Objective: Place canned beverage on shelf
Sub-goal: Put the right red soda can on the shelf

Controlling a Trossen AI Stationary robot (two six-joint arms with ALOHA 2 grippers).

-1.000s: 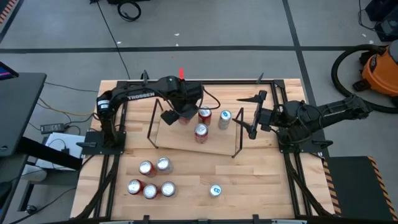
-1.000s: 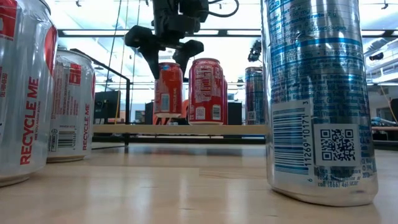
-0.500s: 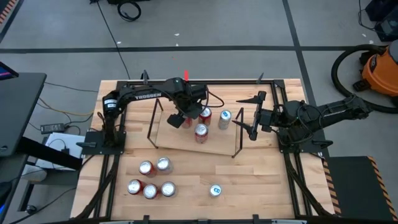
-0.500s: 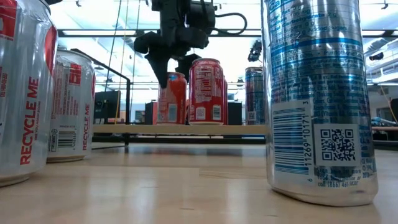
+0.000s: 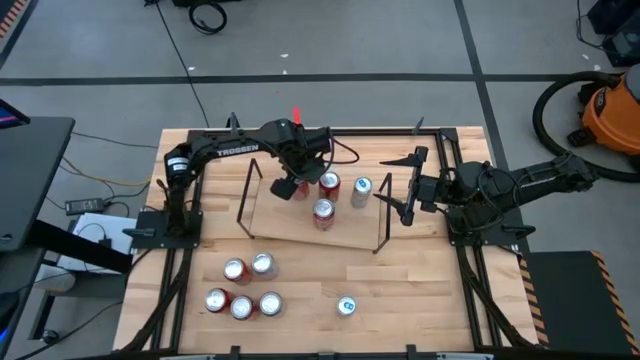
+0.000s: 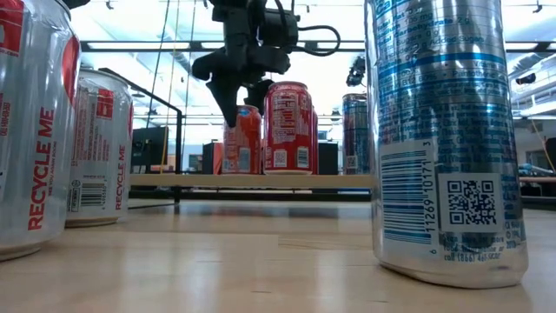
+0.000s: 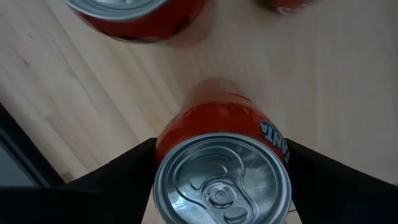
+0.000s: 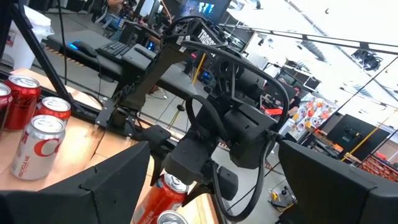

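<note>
- Tabletop: large wooden surface under both arms; spare cans stand in a cluster on it, well apart from the working gripper.
- Shelf: small light-wood board with black wire end frames, directly beneath the left gripper. In the low view its top carries the cans.
- Right gripper: idle beyond the shelf's far wire frame, well apart from the left gripper; its fingers stand spread and hold nothing.
- Left gripper: poised above the shelf, fingers pointing down and straddling the orange can. In the left wrist view the fingers flank the can closely on both sides, but firm contact cannot be confirmed.
- Orange can: upright on the shelf, directly below and between the left gripper's fingers.
- Red can: upright on the shelf just beside the orange can; a silver can stands beyond it.
- Technique, judged from this view: the can appears seated, so part the fingers fully, then rise straight up, avoiding any sideways drift toward the red can.
</note>
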